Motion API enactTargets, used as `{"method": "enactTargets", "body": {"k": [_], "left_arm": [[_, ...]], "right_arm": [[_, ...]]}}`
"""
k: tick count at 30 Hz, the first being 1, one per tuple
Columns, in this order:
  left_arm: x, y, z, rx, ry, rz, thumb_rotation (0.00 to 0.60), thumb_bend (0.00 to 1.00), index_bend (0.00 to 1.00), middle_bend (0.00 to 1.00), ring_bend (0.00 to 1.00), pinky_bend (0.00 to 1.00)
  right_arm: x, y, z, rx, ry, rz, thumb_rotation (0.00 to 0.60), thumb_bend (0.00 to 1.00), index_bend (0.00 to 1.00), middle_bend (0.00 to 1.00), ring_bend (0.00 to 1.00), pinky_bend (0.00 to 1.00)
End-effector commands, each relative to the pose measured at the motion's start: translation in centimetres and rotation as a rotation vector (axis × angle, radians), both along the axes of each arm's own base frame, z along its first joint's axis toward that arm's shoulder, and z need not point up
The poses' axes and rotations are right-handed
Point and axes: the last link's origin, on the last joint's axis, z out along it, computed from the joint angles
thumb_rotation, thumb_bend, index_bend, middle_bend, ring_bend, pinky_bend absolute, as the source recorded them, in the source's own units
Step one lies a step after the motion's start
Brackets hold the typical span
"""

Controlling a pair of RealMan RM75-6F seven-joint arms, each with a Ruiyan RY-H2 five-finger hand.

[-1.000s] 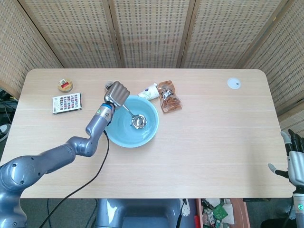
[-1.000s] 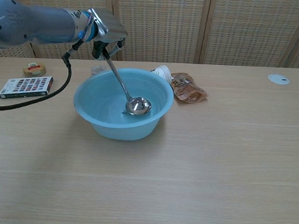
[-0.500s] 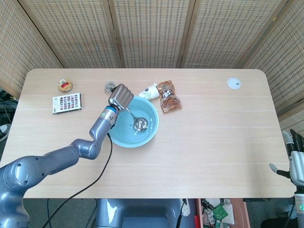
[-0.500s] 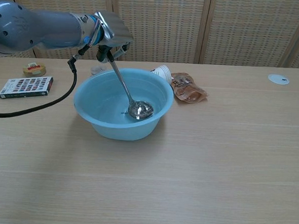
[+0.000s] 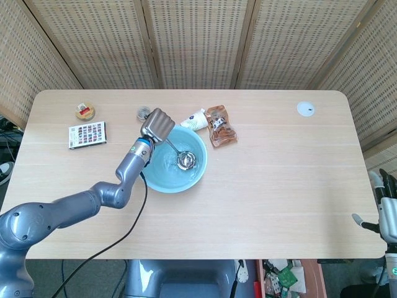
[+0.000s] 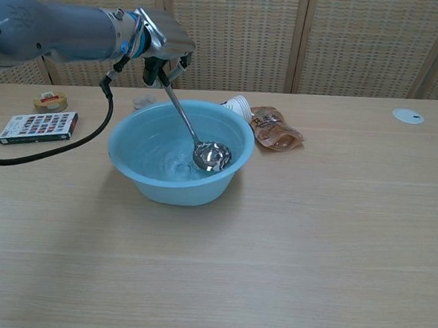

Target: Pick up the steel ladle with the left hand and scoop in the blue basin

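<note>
Nearest, right hand [image 5: 386,208] at the table's near right corner, off the edge — grip cannot be told; mid-table, blue basin [image 6: 129,170]; steel ladle [image 6: 211,156] bowl inside it; left hand [image 6: 161,40] gripping the handle; farther, brown pouch [image 6: 275,130].

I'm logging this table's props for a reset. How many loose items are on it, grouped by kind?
Basin: 1, the blue basin
Utensil: 1, the steel ladle, held by the left hand
Pouch: 1, the brown pouch
Cups: 1 stack, the white paper cups
Box: 1, the patterned box
Small round items: 3
Total: 8
</note>
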Motion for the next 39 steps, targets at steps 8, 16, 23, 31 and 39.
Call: {"method": "enactTargets", "body": {"k": [8, 16, 23, 31, 39], "left_arm": [[-0.4, -0.3, 3.1, -0.018, -0.114, 0.075, 0.600, 0.48, 1.00, 1.00, 0.98, 1.00], [-0.6, -0.4, 5.0, -0.013, -0.132, 0.140, 0.600, 0.48, 1.00, 1.00, 0.98, 1.00], [-0.4, -0.7, 6.6, -0.024, -0.157, 0.207, 0.600, 0.49, 1.00, 1.00, 0.98, 1.00], [-0.2, -1.0, 8.2, -0.032, -0.170, 0.280, 0.600, 0.49, 1.00, 1.00, 0.98, 1.00], [-0.6, -1.0, 8.4, -0.047, -0.178, 0.315, 0.600, 0.49, 1.00, 1.00, 0.98, 1.00]], "right_arm": [[0.1, 0.0, -0.4, 0.014, 0.010, 0.000, 0.600, 0.00, 0.00, 0.00, 0.00, 0.00], [0.2, 0.0, -0.7, 0.019, 0.016, 0.002, 0.600, 0.00, 0.00, 0.00, 0.00, 0.00], [0.2, -0.1, -0.8, 0.021, 0.020, -0.002, 0.600, 0.00, 0.00, 0.00, 0.00, 0.00], [0.2, -0.1, -1.0, 0.027, 0.024, -0.005, 0.600, 0.00, 0.00, 0.00, 0.00, 0.00], [0.2, -0.1, -1.1, 0.027, 0.026, -0.006, 0.600, 0.00, 0.00, 0.00, 0.00, 0.00]]}}
